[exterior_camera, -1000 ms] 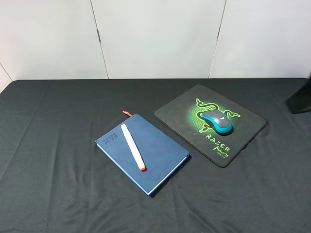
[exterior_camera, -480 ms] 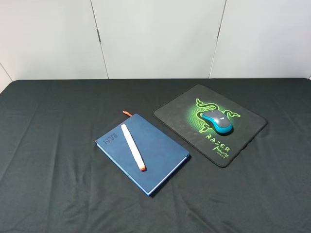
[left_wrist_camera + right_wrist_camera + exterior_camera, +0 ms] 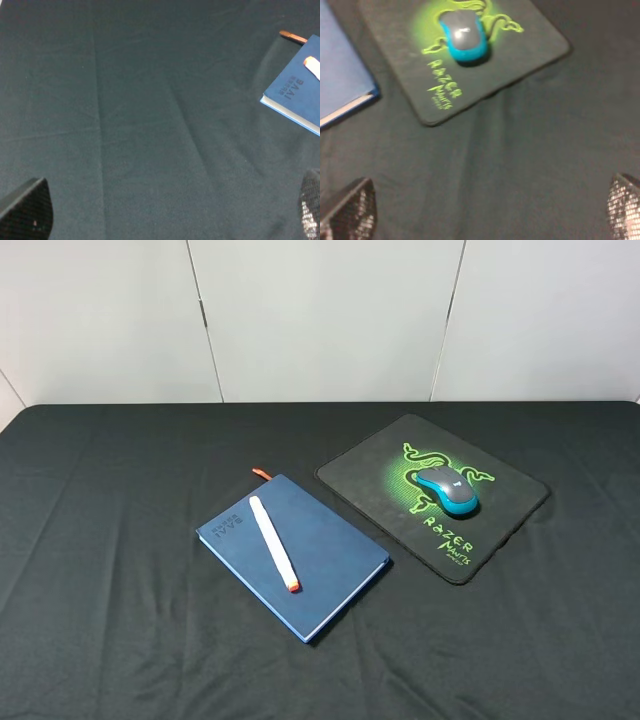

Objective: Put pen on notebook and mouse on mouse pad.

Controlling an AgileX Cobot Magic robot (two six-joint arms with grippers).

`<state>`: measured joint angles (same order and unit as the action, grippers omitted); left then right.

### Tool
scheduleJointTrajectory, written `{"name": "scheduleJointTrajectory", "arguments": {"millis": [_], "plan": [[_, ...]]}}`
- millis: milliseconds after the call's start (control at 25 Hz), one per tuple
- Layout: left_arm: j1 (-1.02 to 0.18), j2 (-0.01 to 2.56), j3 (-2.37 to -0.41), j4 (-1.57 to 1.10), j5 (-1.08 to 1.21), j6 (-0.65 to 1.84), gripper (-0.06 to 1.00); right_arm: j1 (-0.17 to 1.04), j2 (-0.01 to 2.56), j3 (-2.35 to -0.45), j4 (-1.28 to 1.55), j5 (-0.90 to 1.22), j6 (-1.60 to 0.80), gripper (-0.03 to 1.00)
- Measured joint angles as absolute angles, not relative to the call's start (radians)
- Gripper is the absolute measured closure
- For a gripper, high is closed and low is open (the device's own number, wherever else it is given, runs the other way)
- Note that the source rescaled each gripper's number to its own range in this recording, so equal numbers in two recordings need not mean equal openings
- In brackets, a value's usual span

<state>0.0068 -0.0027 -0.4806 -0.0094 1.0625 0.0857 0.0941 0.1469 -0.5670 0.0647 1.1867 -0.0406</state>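
exterior high | pen (image 3: 273,542) diagonal on notebook (image 3: 330,560) | tip toward camera

The dark arm part seen a second ago at the right edge of the high view is no longer showing. Nothing else is changing

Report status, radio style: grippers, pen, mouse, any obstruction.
Left gripper and right gripper open, empty, over bare cloth. Pen lying on notebook. Mouse sitting on mouse pad. Nothing in the way.
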Motion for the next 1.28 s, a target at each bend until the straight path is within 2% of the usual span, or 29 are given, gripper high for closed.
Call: {"name": "scheduleJointTrajectory", "arguments": {"millis": [240, 1280], "plan": [[0.007, -0.003, -0.481, -0.009, 1.062, 0.086, -0.03, -0.004, -0.002, -0.528, 0.065, 1.068, -0.041, -0.03], [0.007, -0.003, -0.481, -0.009, 1.062, 0.086, -0.03, -0.008, -0.005, -0.489, 0.065, 1.032, -0.041, -0.03]]}}
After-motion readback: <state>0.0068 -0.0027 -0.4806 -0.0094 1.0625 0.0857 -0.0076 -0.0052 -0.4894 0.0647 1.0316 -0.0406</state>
